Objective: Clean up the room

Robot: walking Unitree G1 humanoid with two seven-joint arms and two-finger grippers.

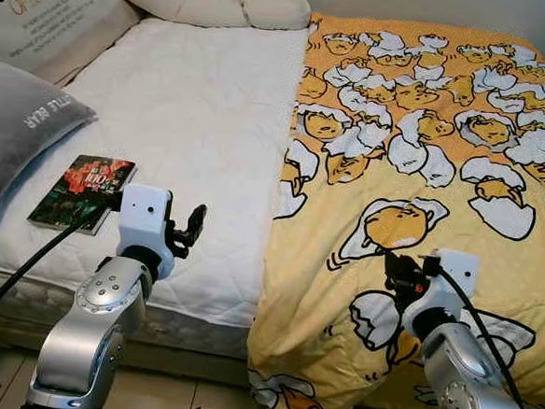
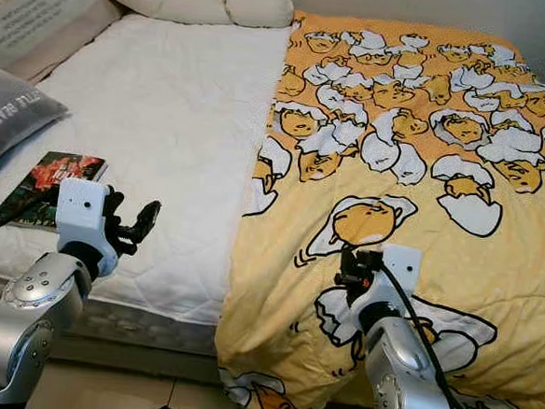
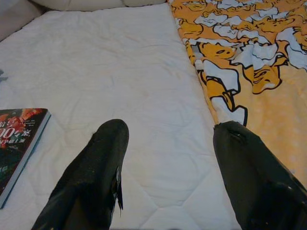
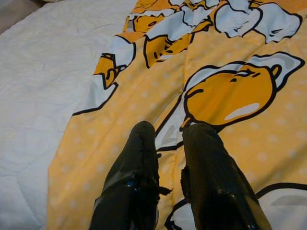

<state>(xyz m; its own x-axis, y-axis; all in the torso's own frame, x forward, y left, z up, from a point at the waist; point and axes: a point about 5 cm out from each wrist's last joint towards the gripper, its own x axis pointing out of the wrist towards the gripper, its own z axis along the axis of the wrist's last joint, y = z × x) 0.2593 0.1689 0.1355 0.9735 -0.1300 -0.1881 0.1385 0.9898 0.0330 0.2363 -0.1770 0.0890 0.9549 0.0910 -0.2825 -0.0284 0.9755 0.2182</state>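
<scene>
Nearest the robot, the left end effector (image 1: 194, 229) hovers spread over the bare mattress (image 1: 204, 115); the right end effector (image 2: 348, 264) hovers with fingers nearly pressed together, empty, over the quilt (image 2: 425, 159). Beyond the left one, a book (image 1: 83, 191) lies near the bed edge beside a grey pillow (image 1: 20, 131). Risk: a shallow pinch could slip off the quilt, and dragging it leftward could push the book off. The left wrist view resolves the finger gap; the eye views show the pillow

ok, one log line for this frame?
left gripper: open over white quilted mattress | right gripper: nearly shut over yellow egg-print blanket | dark paperback book: untouched by grey pillow
</scene>
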